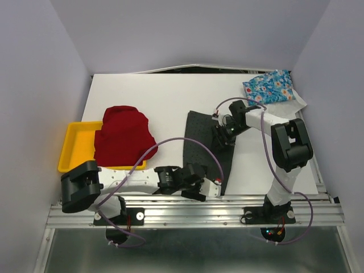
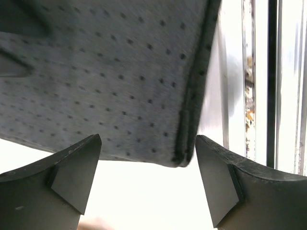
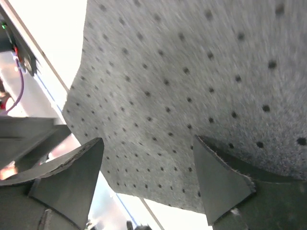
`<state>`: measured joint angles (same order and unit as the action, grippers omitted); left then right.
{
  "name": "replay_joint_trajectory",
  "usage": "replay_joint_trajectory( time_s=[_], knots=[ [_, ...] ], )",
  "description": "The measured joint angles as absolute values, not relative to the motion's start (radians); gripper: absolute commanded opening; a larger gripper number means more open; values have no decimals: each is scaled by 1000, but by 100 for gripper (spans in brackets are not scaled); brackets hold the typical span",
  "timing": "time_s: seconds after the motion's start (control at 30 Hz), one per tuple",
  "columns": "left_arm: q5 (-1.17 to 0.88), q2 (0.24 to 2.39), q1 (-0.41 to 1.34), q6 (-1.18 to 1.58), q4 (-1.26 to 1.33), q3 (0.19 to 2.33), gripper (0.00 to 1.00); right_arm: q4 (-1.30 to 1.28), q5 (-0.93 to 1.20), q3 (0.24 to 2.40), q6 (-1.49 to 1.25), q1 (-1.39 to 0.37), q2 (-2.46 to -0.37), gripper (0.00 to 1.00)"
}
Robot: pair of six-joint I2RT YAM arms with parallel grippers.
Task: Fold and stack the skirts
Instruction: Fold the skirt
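Note:
The dark charcoal skirt (image 1: pixel 202 149) with tiny dots lies spread flat mid-table. My left gripper (image 1: pixel 215 187) is open at its near left corner; in the left wrist view the hemmed corner (image 2: pixel 184 143) lies just ahead of the open gripper (image 2: pixel 148 177). My right gripper (image 1: pixel 220 138) is open low over the skirt's far right part, and dotted cloth (image 3: pixel 182 72) fills the right wrist view beyond the spread gripper (image 3: pixel 148 177). The deep red skirt (image 1: pixel 122 136) lies bunched, partly on the yellow tray. The blue floral skirt (image 1: pixel 268 86) is crumpled at the far right corner.
The yellow tray (image 1: pixel 71 148) sits at the left edge of the white table (image 1: pixel 153 96). A metal rail (image 1: pixel 193 211) runs along the near edge, close to my left gripper. Walls enclose the table on the left, back and right.

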<state>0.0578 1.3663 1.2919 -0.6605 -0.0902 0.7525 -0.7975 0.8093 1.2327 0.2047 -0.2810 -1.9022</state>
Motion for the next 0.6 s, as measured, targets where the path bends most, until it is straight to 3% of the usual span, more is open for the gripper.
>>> replay_joint_trajectory(
  time_s=[0.37,0.6],
  knots=[
    [147,1502,1391,-646,39,700,74,-686,790,1155,160,-468,-1871,65],
    [174,1516,1464,-612,94,667,74,-677,865,1147,159,-513,-1933,62]
  ],
)
